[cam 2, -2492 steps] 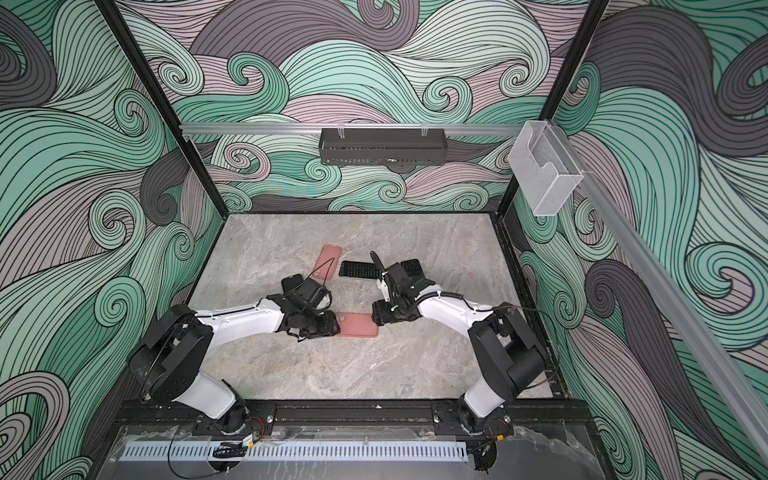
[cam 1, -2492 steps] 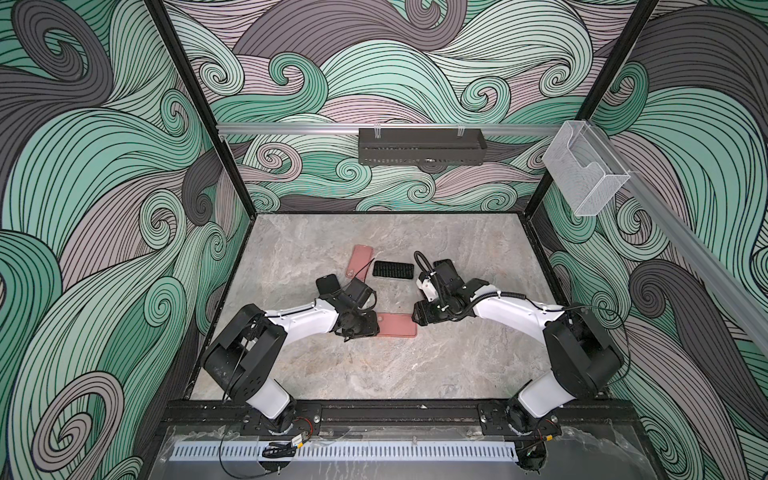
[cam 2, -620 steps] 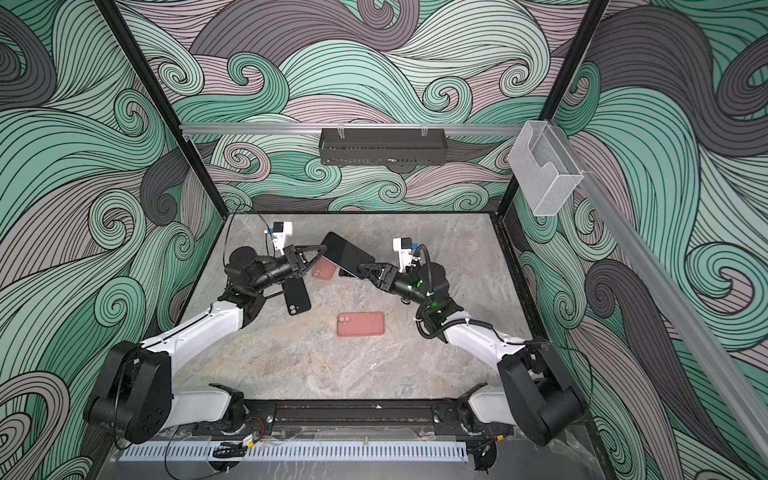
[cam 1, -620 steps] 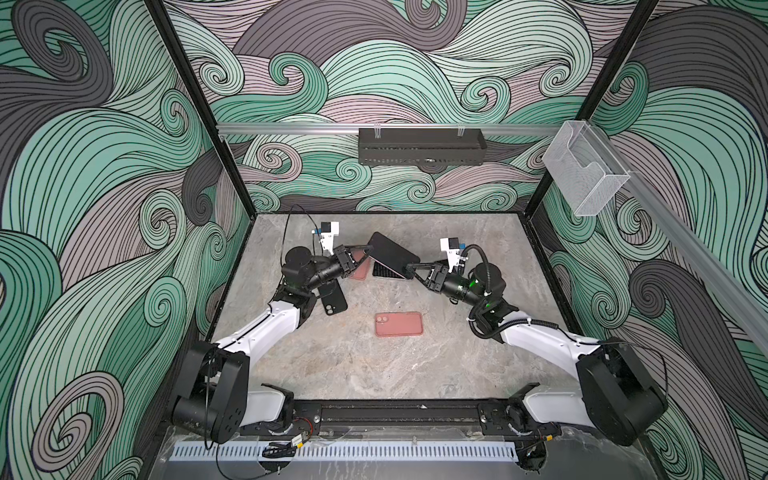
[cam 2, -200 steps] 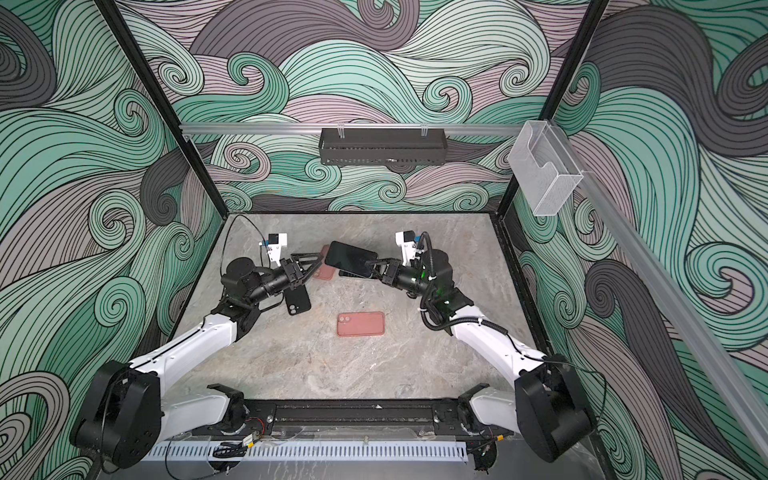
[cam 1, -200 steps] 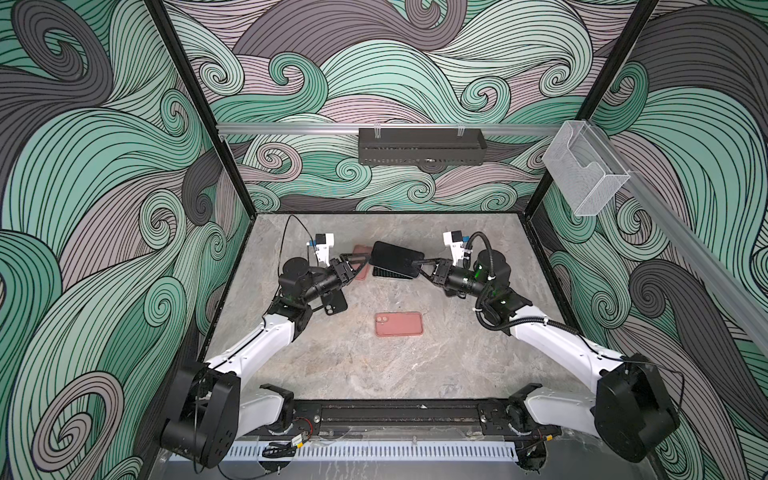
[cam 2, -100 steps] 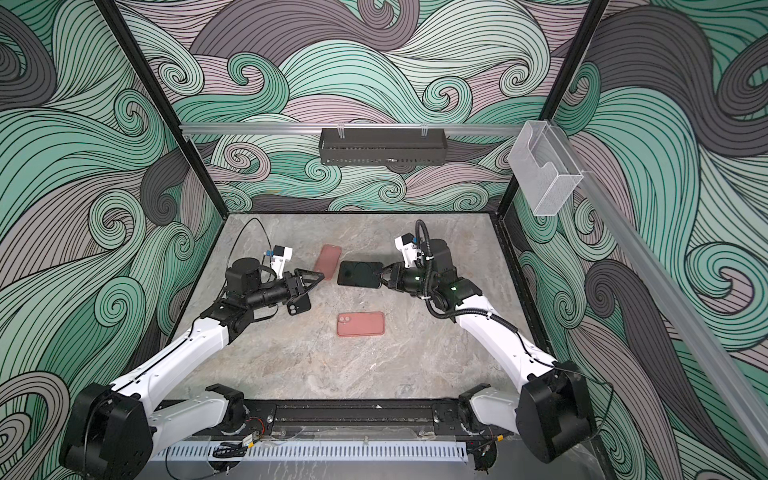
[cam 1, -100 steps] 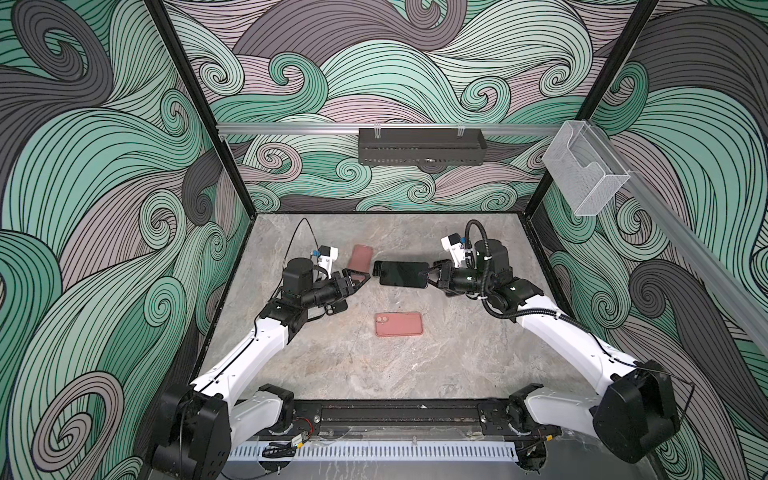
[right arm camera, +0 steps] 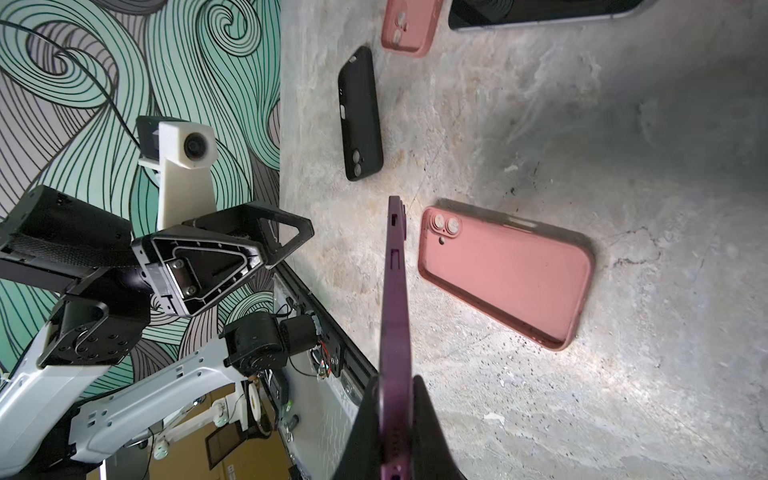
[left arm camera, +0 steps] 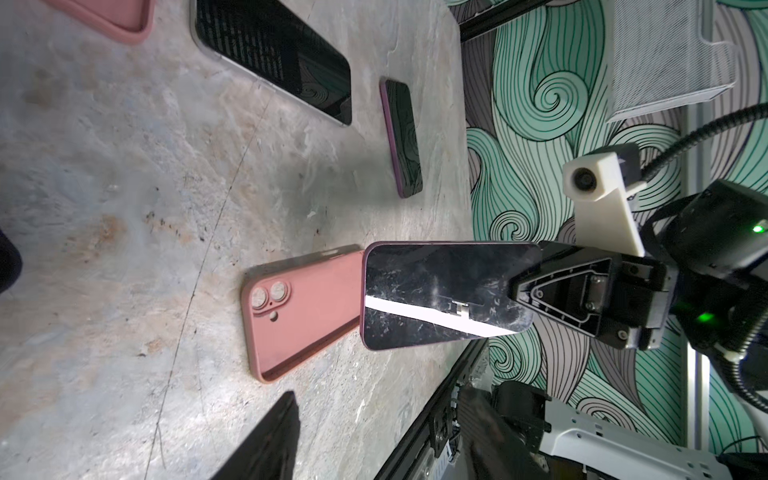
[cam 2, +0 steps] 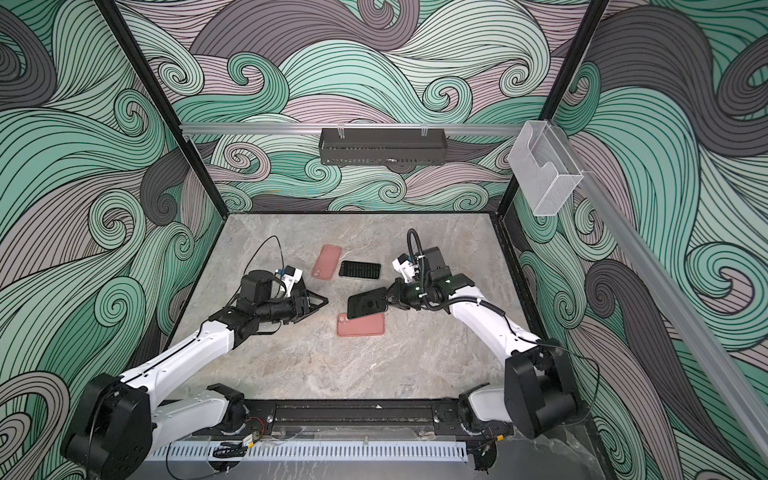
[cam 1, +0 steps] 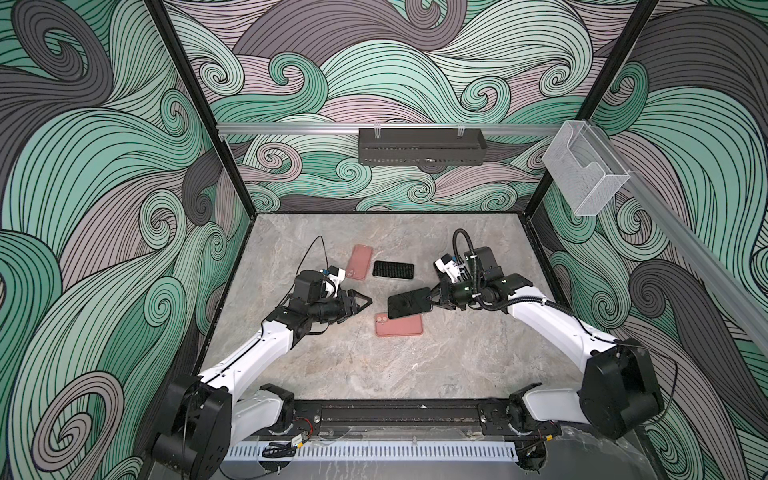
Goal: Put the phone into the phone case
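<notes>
Just right of the middle in both top views, the right fingers point(cam 1: 434, 298) point(cam 2: 390, 300) are clamped on one short end of the phone point(cam 1: 409, 302) point(cam 2: 368, 304). They hold it off the grey stone worktop point(cam 1: 415, 374) with its dark screen facing up. The phone's free end hangs over the upper edge of the pink phone case point(cam 1: 399, 326) point(cam 2: 360, 326), which lies flat at the centre of the worktop, hollow side up and empty. Its camera cutout is at the end nearer the left arm. From where I stand I cannot tell whether the phone's corner touches the case rim. The right wrist camera catches the phone point(right arm camera: 395, 291) edge on, a thin purple rim, with the case point(right arm camera: 507, 274) just beside it. Left of centre, the left fingers point(cam 1: 351, 306) point(right arm camera: 199, 266) are spread apart with nothing between them, pointing toward the case but clear of it. Higher in the frame, a second pink case point(cam 1: 360, 262) and a black phone point(cam 1: 393, 270) lie flat side by side. The right wrist view also shows a black case point(right arm camera: 360, 114) lying on the worktop, and the left wrist view shows another purple-rimmed phone point(left arm camera: 401, 137) lying flat.
</notes>
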Robot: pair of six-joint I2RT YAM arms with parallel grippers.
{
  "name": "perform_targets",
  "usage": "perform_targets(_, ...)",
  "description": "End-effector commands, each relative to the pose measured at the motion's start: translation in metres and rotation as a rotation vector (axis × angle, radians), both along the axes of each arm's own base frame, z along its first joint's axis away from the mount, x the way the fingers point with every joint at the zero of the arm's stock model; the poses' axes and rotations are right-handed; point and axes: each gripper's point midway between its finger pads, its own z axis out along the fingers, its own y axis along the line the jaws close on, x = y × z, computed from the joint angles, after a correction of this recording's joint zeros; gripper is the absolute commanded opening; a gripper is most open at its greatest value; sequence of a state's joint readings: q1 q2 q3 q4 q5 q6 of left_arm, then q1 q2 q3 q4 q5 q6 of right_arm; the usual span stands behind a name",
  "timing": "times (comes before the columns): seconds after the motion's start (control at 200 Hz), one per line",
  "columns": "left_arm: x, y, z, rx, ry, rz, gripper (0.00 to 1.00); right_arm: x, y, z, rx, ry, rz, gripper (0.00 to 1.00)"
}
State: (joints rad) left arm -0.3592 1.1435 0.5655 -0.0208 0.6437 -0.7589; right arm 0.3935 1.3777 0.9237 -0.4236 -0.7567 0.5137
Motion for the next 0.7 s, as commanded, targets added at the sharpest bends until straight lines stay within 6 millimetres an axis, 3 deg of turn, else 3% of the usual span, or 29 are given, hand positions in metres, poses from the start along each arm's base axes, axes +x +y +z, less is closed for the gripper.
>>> perform_targets(0.0,-0.007,-0.003,-0.021,0.068,0.037,-0.028,0.61,0.000,0.007,0.009,0.045,-0.003,0.057,0.00)
perform_targets(0.325,-0.003,-0.025,-0.050,0.115,0.099,-0.068,0.55,0.000,0.008,-0.014,0.021,0.058,0.068,0.00)
perform_targets(0.696,0.005,-0.028,-0.065,0.160,0.104,-0.037,0.46,0.002,0.007,-0.034,-0.011,0.081,0.086,0.00)
